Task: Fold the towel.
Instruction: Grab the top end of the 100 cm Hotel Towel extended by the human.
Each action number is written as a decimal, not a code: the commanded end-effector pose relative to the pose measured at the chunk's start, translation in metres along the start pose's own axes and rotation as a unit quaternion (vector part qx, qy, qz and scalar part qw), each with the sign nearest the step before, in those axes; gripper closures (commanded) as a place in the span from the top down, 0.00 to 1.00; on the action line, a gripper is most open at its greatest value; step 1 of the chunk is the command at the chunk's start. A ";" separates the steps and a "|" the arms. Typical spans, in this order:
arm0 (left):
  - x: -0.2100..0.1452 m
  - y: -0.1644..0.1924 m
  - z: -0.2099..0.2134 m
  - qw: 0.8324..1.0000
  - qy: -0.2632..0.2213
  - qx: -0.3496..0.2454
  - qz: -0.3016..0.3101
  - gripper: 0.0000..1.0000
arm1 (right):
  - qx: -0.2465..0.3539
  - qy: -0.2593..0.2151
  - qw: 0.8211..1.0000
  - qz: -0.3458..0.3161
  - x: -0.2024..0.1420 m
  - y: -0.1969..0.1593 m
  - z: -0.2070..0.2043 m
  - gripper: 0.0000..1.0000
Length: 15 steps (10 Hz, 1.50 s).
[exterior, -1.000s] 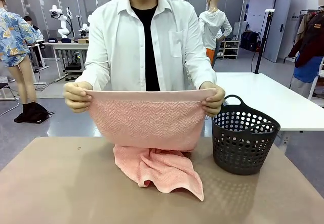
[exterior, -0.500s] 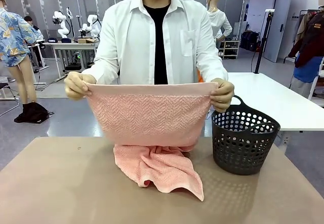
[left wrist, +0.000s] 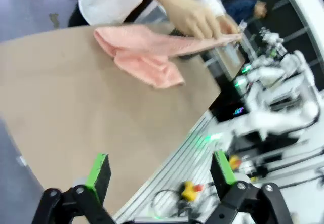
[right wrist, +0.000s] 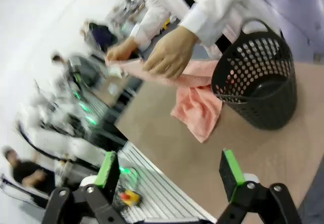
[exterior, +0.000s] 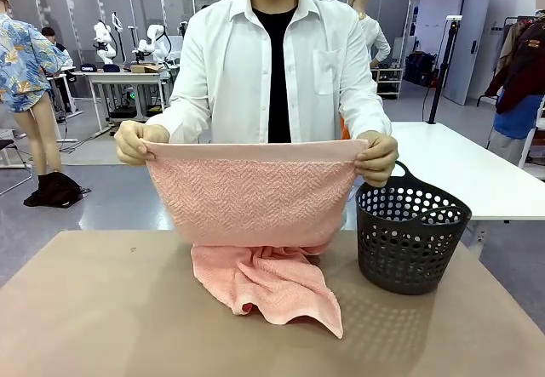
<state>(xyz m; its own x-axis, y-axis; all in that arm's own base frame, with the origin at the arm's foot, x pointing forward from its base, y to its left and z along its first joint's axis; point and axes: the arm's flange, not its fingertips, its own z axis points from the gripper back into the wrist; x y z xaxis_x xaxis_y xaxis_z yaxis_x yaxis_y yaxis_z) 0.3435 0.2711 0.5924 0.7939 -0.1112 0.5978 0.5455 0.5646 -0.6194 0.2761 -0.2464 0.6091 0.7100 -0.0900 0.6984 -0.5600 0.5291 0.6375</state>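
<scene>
Holding the towel (exterior: pixel 251 202) taut by its top edge at frame centre are one hand (exterior: pixel 140 143), centre left, and the other hand (exterior: pixel 377 157), centre right. Its lower part lies bunched on the counter (exterior: pixel 102 309), left of a dark basket (exterior: pixel 409 237). The left jaws and right jaws stand apart, empty.

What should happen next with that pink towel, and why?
Probably lift the towel higher so it hangs straight: the person's hands hold its top edge taut, but its lower end lies crumpled on the table. The left gripper and right gripper stand open, away from it.
</scene>
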 end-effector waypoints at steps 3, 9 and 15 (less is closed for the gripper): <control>0.045 -0.115 -0.016 0.956 0.098 0.109 -0.254 1.00 | -0.082 0.127 0.944 0.295 0.040 0.107 -0.040 1.00; 0.037 -0.232 -0.110 0.882 0.178 0.119 -0.419 1.00 | -0.113 0.204 0.852 0.470 0.014 0.210 -0.126 1.00; 0.039 -0.237 -0.116 0.883 0.174 0.103 -0.423 1.00 | -0.101 0.203 0.855 0.467 0.018 0.219 -0.126 1.00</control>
<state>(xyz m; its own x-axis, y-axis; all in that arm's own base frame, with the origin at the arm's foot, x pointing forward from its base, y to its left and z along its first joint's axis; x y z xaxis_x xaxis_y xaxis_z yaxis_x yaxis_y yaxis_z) 0.2787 0.0386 0.7017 0.1802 -0.7754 0.6052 0.9505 0.2956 0.0958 0.2205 -0.0259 0.7165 0.0773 0.7322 0.6767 -0.9137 0.3236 -0.2459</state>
